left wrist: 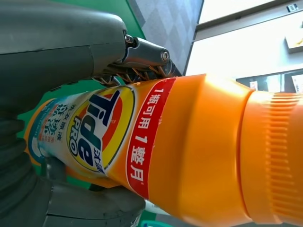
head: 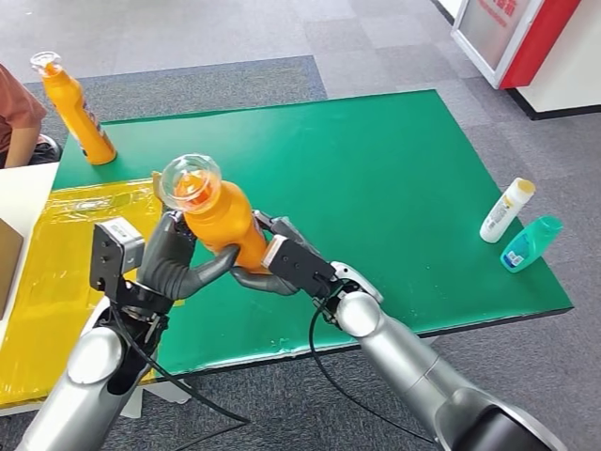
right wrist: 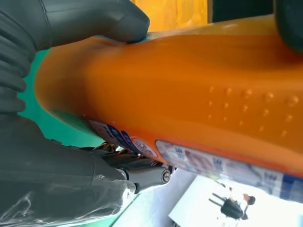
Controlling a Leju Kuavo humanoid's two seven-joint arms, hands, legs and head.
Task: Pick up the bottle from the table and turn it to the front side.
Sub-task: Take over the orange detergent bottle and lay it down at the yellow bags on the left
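Green mat (head: 397, 178) below, both hands — left hand (head: 170, 263), right hand (head: 284, 263) — gripping tilted orange bottle (head: 223, 216)

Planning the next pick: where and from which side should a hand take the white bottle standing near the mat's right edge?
Grip the white bottle around the middle of its body, coming from the side with fingers across its width. It stands upright, yellow cap on top, so the long rounded sides are exposed. The teal bottle stands close beside it, so probably avoid that side.
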